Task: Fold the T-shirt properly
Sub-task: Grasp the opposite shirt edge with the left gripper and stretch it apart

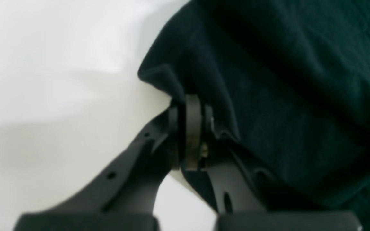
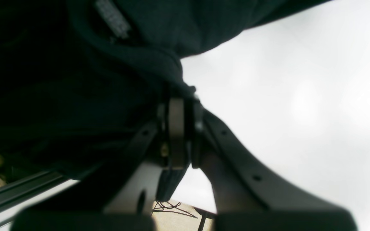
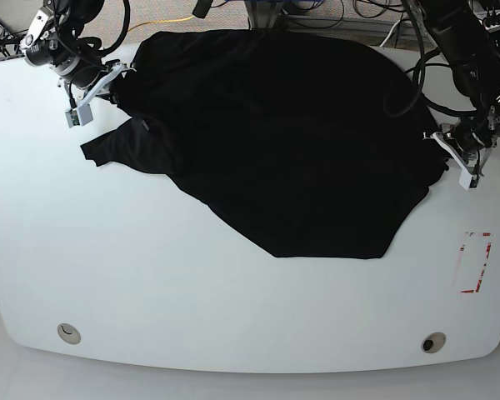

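Broad white table (image 3: 150, 275) with rounded corners, smooth and glossy. Spread across its far half, a large black cloth T-shirt (image 3: 275, 142), rumpled. Near the right edge, a red-and-white rectangular marking (image 3: 475, 262).

Both arms are black, jointed and rounded, with black cables looping along them. The left gripper (image 1: 193, 106) has matte black curved fingers (image 1: 133, 160) pierced by small round screw holes, with a greyish pad between. The right gripper (image 2: 180, 106) matches it, white-edged in the base view.
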